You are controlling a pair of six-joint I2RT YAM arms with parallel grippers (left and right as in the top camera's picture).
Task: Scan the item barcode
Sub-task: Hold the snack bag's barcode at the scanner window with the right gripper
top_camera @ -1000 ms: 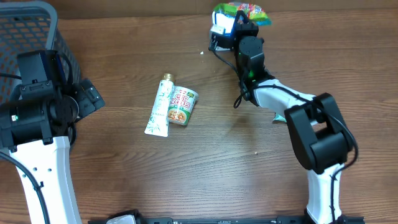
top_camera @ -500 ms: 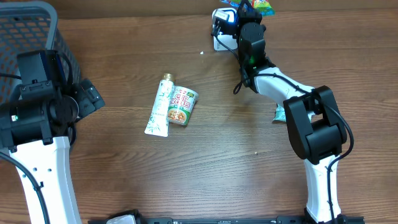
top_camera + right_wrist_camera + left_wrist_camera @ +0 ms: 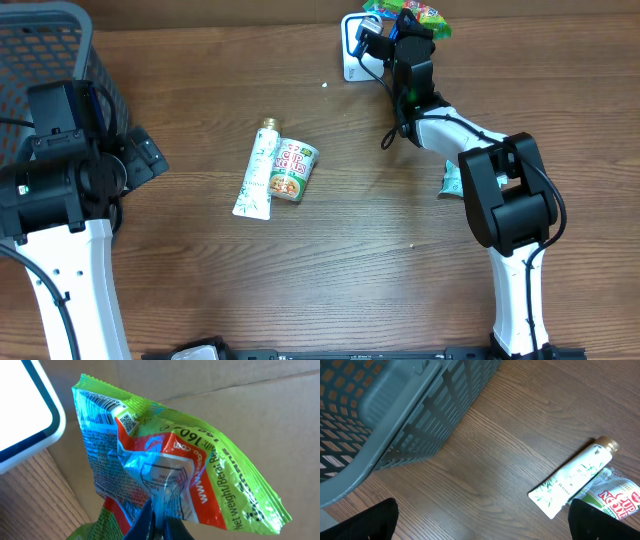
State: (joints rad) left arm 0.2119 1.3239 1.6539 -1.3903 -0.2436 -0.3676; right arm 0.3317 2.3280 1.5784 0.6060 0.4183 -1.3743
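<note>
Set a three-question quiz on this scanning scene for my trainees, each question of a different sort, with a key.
1. True or false: the right end effector is shut on the green snack bag.
2. The cup noodles beside the white tube: A) lies on its side B) stands upright C) stands upside down.
3. Fill in: the left end effector is ____.
Key: 1 true; 2 A; 3 open.

Basket (image 3: 45, 50) left, scanner (image 3: 350, 62) rear, tube (image 3: 257, 172) centre.
</note>
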